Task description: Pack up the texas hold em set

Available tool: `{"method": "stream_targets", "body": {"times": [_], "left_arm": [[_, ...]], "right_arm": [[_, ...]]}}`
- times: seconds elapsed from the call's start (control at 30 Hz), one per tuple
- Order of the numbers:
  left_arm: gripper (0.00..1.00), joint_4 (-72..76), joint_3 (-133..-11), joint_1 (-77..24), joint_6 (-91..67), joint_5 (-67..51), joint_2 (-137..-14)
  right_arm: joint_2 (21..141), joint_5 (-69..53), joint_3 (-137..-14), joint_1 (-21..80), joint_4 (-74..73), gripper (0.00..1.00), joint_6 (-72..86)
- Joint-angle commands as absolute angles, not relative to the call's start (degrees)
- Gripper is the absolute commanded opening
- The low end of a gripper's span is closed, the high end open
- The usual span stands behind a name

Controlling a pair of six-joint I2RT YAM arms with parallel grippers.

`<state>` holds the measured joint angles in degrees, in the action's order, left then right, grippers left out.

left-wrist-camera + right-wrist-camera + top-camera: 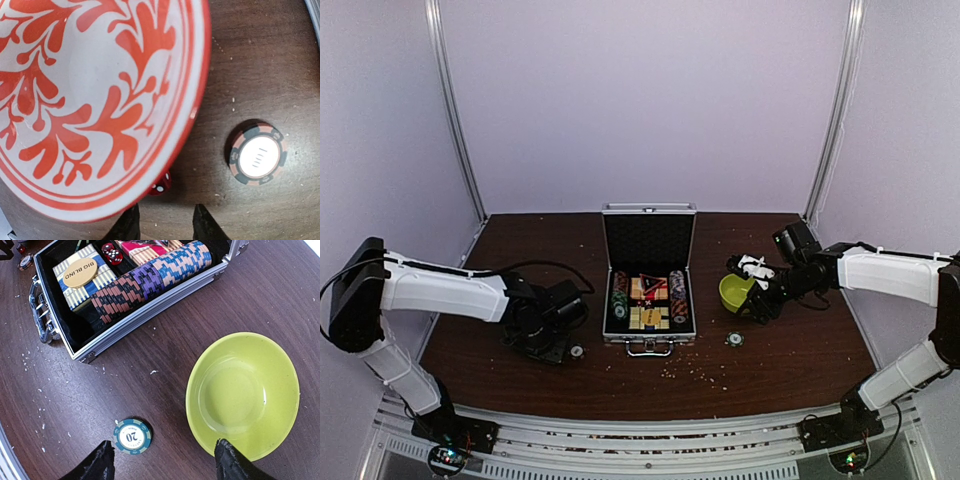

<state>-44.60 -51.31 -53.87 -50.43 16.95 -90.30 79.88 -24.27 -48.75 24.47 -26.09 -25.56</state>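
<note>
Your aluminium case (649,292) sits open at centre frame, chip rows and card decks already inside. Left out: a red die (161,186) and a striped chip (258,154) by the left gripper (166,222), and a green chip (132,436) before the right gripper (162,462). Both claws gape empty.

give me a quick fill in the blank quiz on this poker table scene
1. The yellow button in the case reads BIG ____.
2. The teal chip on the table shows the number ____.
3. The bowl beside the case is lime-____ and holds nothing.
4. A small red ____ peeks out from under the floral dish.

Missing words: BLIND; 20; green; die
</note>
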Motion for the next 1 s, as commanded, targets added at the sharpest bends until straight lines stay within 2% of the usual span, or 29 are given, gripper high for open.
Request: {"method": "stream_targets", "body": {"times": [0.0, 0.1, 0.97], "left_arm": [[0.40, -42.2, -50.3, -53.5, -54.4, 18.8, -89.4], [0.45, -41.1, -49.7, -53.4, -55.1, 19.3, -89.3], [0.38, -28.9, -41.1, -53.2, -61.4, 22.9, -87.7]], "right_arm": [[80.7, -24.7, -49.6, 24.8, -26.3, 0.69, -26.0], [80.9, -24.8, -49.6, 24.8, -26.4, 0.69, -26.1], [81.4, -25.0, -49.7, 25.0, -26.6, 0.69, -26.1]]}}
